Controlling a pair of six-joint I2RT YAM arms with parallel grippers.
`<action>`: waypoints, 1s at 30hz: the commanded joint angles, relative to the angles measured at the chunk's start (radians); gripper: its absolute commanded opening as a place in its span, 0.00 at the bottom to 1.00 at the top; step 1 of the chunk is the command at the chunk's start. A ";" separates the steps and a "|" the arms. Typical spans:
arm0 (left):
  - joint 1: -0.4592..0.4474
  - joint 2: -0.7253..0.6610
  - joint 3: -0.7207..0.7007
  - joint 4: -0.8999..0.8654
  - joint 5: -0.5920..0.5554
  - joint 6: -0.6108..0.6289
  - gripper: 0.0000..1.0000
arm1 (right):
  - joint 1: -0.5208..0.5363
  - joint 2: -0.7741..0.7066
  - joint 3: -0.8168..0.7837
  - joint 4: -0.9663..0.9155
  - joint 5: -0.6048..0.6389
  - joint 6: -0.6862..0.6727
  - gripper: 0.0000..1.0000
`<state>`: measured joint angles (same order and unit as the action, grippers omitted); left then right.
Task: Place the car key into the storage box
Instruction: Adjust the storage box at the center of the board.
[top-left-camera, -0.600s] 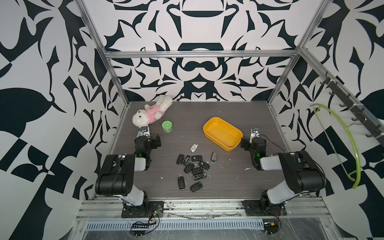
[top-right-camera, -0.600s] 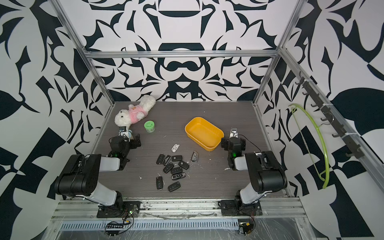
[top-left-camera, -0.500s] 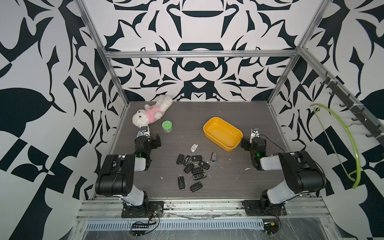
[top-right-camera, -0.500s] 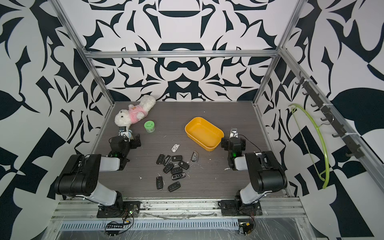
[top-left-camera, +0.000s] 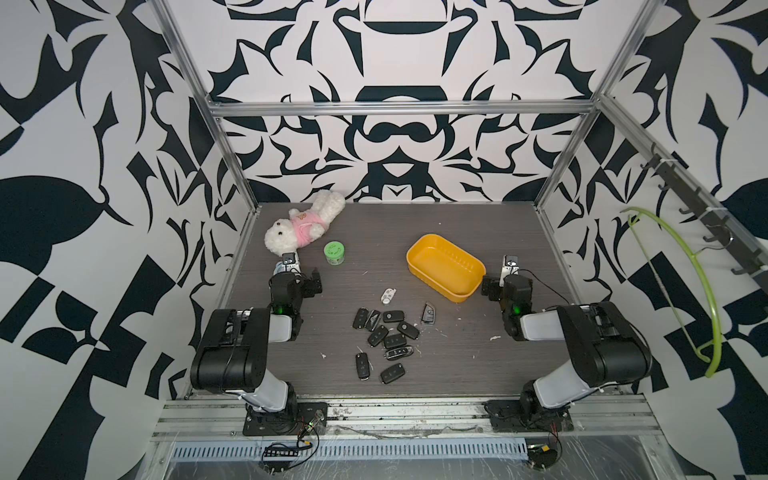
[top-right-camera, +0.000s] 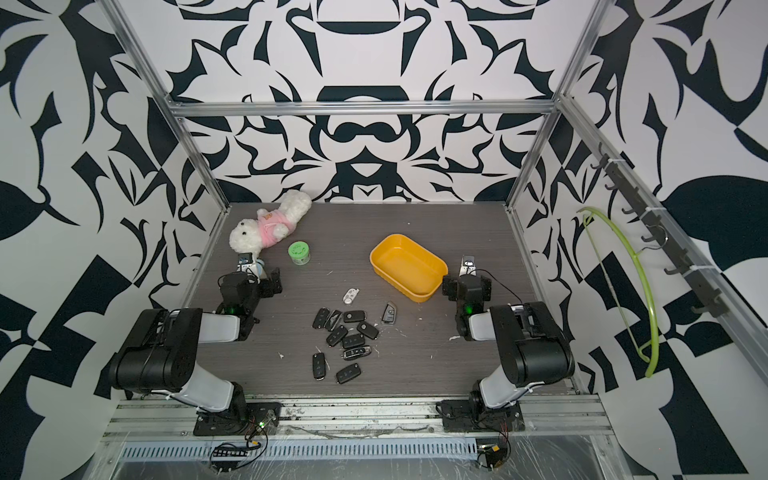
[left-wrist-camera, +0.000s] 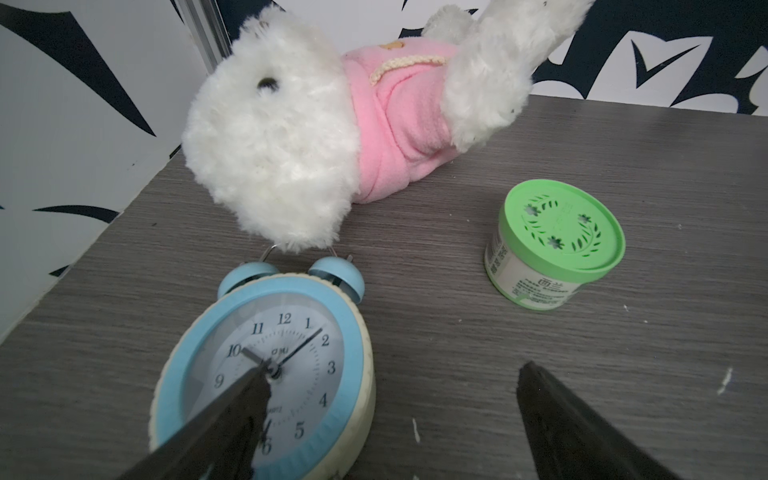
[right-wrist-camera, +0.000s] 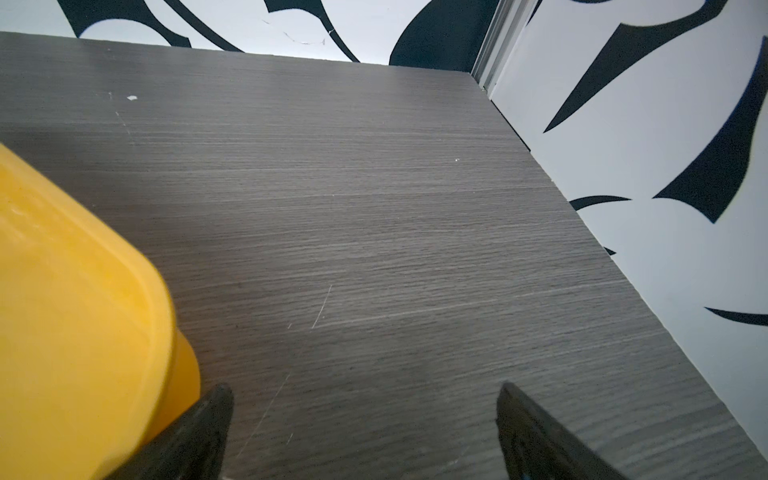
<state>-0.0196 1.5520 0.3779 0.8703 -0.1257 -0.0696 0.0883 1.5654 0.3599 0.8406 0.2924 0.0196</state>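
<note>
- White wall panels (top-left-camera: 415, 54) printed with large black leaf-like shapes close in the back and both sides.
- Silver aluminium frame bars (top-left-camera: 399, 106) follow the panel joints, and one runs level across the back.
- A dark grey wood-grain tabletop (top-left-camera: 415, 224) forms the floor, flecked with small white specks.
- A dark rail of hooks (top-left-camera: 711, 218) sits on the right wall, with a lime-green plastic hanger (top-left-camera: 703, 282) hanging from it.
- Silver slotted aluminium rails (top-left-camera: 395, 415) edge the front.
- The light is soft and even.

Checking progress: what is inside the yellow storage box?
No key inside the storage box: both top views show only its bare ribbed floor. Its near wall hides a thin strip of floor. The car keys lie on the table.
</note>
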 joint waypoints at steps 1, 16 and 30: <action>0.001 -0.013 0.003 -0.001 0.009 0.006 0.99 | -0.003 -0.016 0.005 0.037 0.001 0.010 1.00; -0.081 -0.315 0.247 -0.635 -0.207 -0.108 0.99 | 0.001 -0.189 0.337 -0.726 0.033 0.127 0.85; -0.215 -0.462 0.380 -0.970 -0.175 -0.587 0.99 | 0.429 -0.288 0.743 -1.658 0.074 0.560 0.84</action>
<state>-0.2020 1.1057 0.7403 -0.0128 -0.3210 -0.5304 0.4393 1.2884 1.0531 -0.5602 0.3336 0.4240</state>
